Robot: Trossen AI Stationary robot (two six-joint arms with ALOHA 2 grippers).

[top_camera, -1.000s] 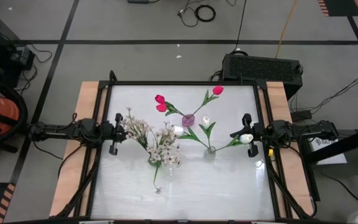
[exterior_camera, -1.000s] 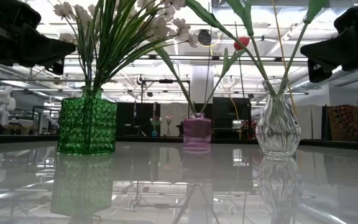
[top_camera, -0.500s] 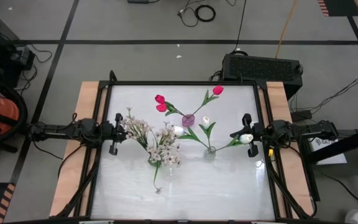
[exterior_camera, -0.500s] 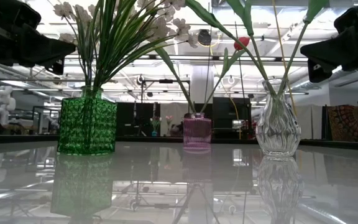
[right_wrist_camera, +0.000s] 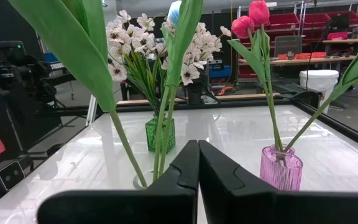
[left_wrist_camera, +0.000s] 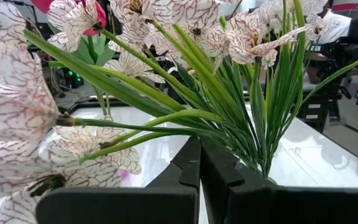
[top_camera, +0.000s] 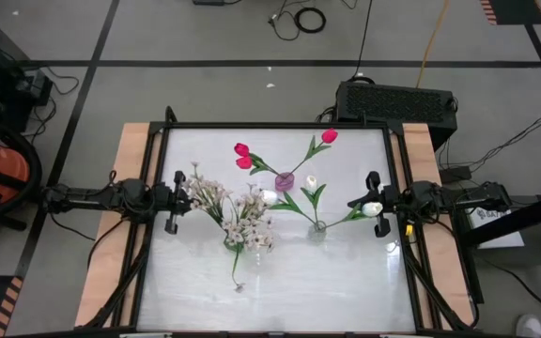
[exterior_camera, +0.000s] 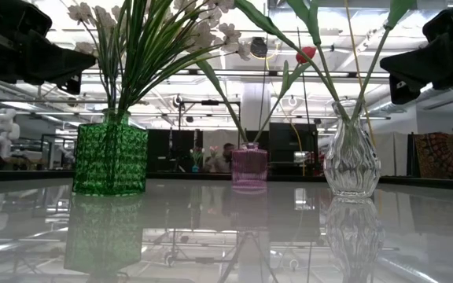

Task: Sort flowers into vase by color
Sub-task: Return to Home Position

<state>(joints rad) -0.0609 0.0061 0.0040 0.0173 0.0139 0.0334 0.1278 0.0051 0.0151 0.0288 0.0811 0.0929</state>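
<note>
Three vases stand on the glossy white table. The green vase [top_camera: 232, 243] [exterior_camera: 110, 159] holds sprays of small cream blossoms [top_camera: 216, 199]. In the pink vase [top_camera: 284, 180] [exterior_camera: 250, 167] stand pink-red tulips [top_camera: 243, 156]. White tulips [top_camera: 311, 180] stand in the clear vase [top_camera: 317, 225] [exterior_camera: 352, 161]. My left gripper [top_camera: 178, 202] [left_wrist_camera: 199, 149] is shut and level at the table's left edge, with cream blossoms close in front of it. My right gripper [top_camera: 374, 202] [right_wrist_camera: 197, 149] is shut and level at the right edge, a white tulip head [top_camera: 372, 208] just beside it.
A black frame [top_camera: 275, 125] runs around the table, with wooden strips [top_camera: 131, 160] along both sides. A black box [top_camera: 397, 101] stands on the floor beyond the far right corner. A person [exterior_camera: 226, 151] shows far off in the room behind the pink vase.
A person has come into view far off in the room behind the pink vase. Both arms, the vases and the flowers have kept still.
</note>
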